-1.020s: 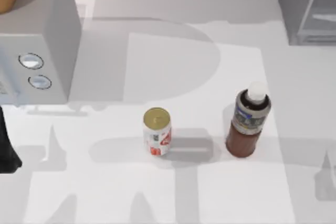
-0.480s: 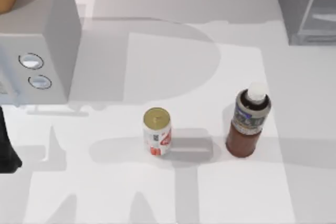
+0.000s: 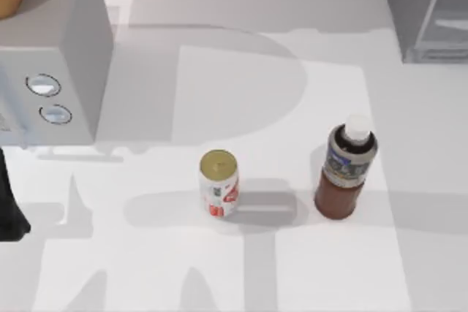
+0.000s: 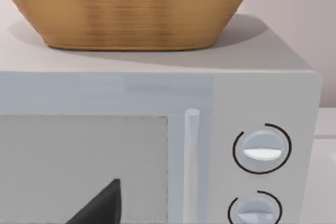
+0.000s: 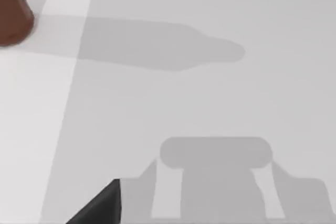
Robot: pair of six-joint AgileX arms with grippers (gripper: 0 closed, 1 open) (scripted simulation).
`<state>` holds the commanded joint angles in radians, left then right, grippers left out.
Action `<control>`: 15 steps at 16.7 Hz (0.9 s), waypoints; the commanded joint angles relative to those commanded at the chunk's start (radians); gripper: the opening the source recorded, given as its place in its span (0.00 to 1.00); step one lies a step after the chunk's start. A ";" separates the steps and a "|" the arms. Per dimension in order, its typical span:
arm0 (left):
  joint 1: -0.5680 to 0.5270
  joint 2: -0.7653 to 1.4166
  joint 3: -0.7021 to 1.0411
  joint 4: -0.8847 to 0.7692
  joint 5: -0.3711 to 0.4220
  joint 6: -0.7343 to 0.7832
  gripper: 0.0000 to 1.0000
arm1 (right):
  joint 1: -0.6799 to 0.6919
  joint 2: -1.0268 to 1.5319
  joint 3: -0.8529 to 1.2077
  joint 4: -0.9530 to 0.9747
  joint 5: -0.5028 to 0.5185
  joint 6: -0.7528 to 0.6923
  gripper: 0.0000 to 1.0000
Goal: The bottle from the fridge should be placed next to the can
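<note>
Gold-topped white-and-red can (image 3: 219,193); white-capped, reddish-brown bottle (image 3: 344,169).

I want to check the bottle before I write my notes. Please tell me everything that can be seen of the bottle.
The bottle is small and looks plastic, with a white cap, a grey-and-blue label and a dark reddish-brown lower body. It stands upright on the white table, apart from the can, on its right side, and taller than it. Nothing grips or touches it. Its brown base also shows in the right wrist view.
</note>
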<state>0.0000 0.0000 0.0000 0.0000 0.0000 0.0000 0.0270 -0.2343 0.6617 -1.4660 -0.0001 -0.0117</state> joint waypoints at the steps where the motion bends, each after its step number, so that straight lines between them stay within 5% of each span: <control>1: 0.000 0.000 0.000 0.000 0.000 0.000 1.00 | -0.009 0.009 0.004 0.001 -0.004 -0.009 1.00; 7: 0.000 0.000 0.000 0.000 0.000 0.000 1.00 | -0.242 0.253 0.098 0.007 -0.111 -0.257 1.00; 15: 0.000 0.000 0.000 0.000 0.000 0.000 1.00 | -0.846 0.937 0.316 -0.006 -0.418 -0.929 1.00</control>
<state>0.0000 0.0000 0.0000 0.0000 0.0000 0.0000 -0.8189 0.7029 0.9781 -1.4720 -0.4180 -0.9403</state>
